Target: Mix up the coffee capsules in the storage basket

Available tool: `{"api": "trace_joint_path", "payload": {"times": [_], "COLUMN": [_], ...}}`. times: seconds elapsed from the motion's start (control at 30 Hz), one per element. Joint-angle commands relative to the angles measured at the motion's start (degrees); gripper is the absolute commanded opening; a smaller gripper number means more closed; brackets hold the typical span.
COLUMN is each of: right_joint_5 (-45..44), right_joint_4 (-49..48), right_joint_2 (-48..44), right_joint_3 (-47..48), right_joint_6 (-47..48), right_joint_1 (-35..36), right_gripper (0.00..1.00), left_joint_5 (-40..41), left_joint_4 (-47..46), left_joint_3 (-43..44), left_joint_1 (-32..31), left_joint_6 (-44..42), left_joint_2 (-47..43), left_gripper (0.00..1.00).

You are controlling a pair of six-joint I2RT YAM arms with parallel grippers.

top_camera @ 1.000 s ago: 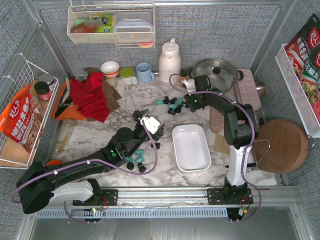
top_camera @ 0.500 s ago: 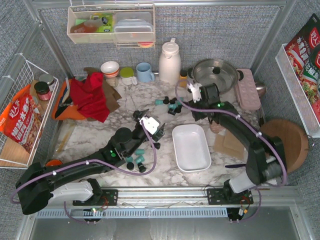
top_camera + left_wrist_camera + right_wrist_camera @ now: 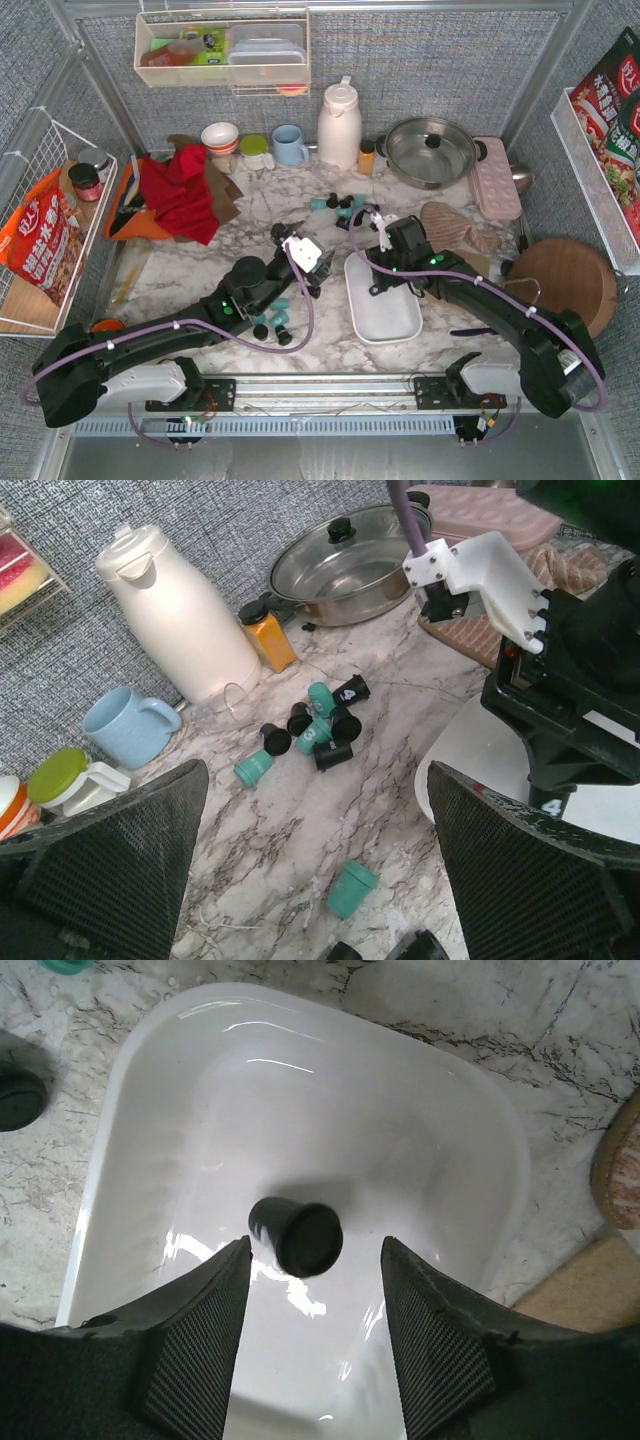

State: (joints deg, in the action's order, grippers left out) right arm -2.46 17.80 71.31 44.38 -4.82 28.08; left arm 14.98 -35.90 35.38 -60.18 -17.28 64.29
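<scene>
My right claw [image 3: 312, 1260] hangs over the storage basket [image 3: 420, 1140], jaws spread. One black capsule [image 3: 295, 1232] lies inside, touching neither finger. My left claw [image 3: 315, 780] is spread wide above the desk [image 3: 300, 825], where other coffee capsules [image 3: 318, 730] lie scattered.

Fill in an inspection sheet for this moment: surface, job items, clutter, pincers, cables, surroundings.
Surface: marble table, loose capsules on it.
Job's things: storage basket holds one black capsule; far capsule cluster and near capsule cluster lie outside it.
Clutter: red cloth, white jug, lidded pan, blue mug.
Pincers: left pincer open, empty; right pincer open over the basket, not touching the capsule.
Cables: purple cable along each arm; no snag seen.
Surroundings: wire basket at left, wall bin behind.
</scene>
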Motion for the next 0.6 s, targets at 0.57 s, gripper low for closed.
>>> {"api": "trace_joint_path", "payload": {"times": [0.57], "right_joint_5": [-9.44], "right_joint_4": [-3.42], "right_joint_2": [-2.42], "right_joint_3": [4.26], "right_joint_6": [-4.34], "right_joint_1": [0.08], "right_gripper": [0.68], "left_joint_5": [-0.80], "left_joint_4": [-0.57], "left_joint_3": [0.55], "left_joint_1": [-0.20], "left_joint_6": [-0.12], "left_joint_2": [0.23], "left_gripper": [0.99]}}
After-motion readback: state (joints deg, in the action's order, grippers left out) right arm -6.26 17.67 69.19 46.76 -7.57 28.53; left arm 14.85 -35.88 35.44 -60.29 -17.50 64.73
